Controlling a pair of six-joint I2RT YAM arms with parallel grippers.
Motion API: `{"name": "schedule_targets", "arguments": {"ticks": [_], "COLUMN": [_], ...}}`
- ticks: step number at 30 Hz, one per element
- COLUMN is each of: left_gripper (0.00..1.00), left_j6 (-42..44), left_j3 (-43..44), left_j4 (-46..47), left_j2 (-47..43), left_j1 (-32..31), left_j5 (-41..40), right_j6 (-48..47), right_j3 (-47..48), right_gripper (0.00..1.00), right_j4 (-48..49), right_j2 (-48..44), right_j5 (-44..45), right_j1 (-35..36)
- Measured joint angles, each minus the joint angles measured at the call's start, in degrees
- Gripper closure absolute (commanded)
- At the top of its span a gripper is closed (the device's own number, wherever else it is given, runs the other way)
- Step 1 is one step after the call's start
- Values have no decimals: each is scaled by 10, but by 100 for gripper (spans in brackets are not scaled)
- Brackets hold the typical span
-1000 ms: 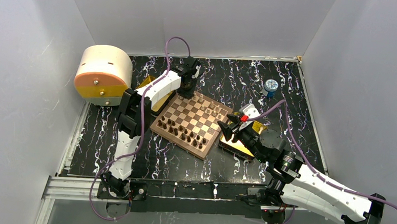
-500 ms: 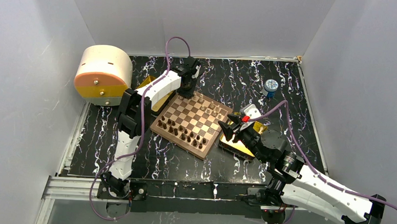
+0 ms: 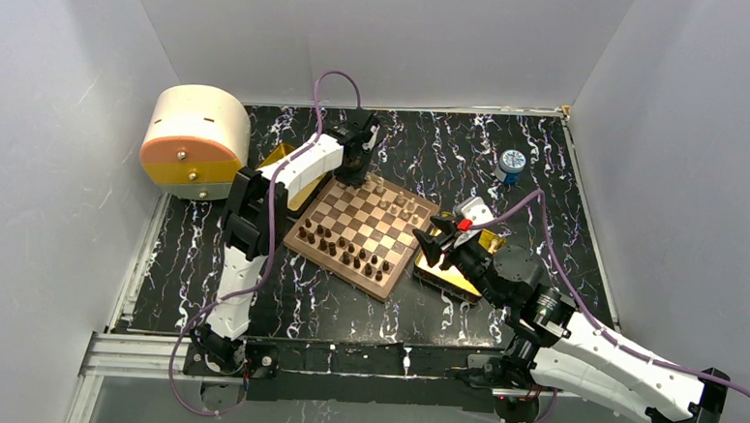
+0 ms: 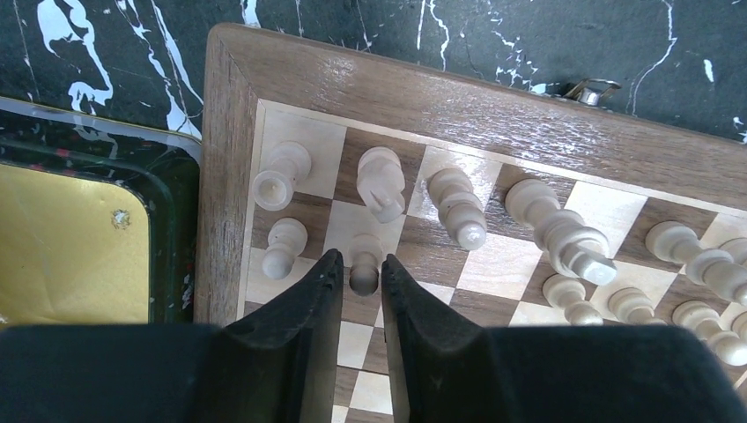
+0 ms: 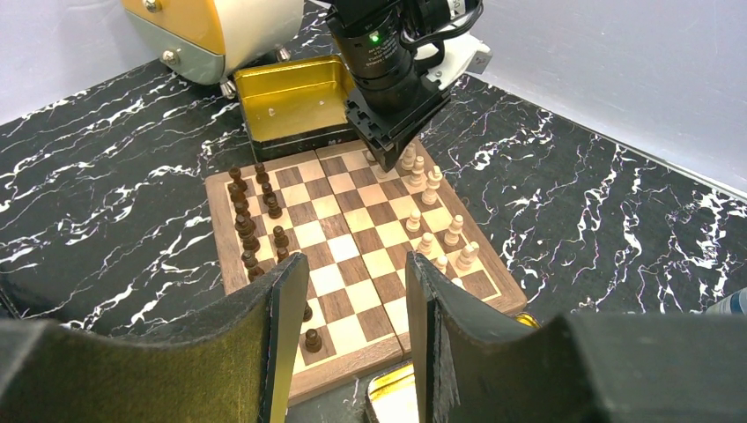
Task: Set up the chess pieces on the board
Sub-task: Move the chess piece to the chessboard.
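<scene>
The board (image 3: 334,270) lies tilted mid-table. Dark chess pieces (image 3: 335,248) line its near-left side and light ones (image 3: 396,201) its far-right side. My left gripper (image 3: 358,177) points down at the board's far corner. In the left wrist view its jaws (image 4: 359,260) stand slightly open around a light pawn (image 4: 365,275) standing in the second row, beside another pawn (image 4: 284,245) and behind the back-row pieces (image 4: 458,207). My right gripper (image 3: 428,234) hovers open at the board's right edge, nothing between its fingers (image 5: 354,258).
A gold tray (image 3: 282,158) lies left of the board's far corner, and another (image 3: 455,269) is under my right gripper. A round cream-and-orange drawer box (image 3: 193,139) stands at the back left and a small blue jar (image 3: 511,163) at the back right. Grey walls close in on three sides.
Hardly anything: my right arm has shifted a touch. My left gripper stays at the board's far corner around the same pawn.
</scene>
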Motion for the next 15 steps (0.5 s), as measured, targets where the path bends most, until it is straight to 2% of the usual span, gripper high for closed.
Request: {"name": "schedule_targets", "arguments": {"ticks": [7,15], "left_gripper": [66,53], "left_j6": [-1,-18], "left_j3": [14,51], "left_j4": [-6,-5], "left_j2": [3,-8], "left_j1": [0,0], "left_j5": [3,25], "right_j6": [10,88], "right_j3": [0,0], "right_gripper": [46,46], "right_j4": [-2,-34], "right_j2": [0,19], "right_j5": [7,32], "right_j1": [0,0]}}
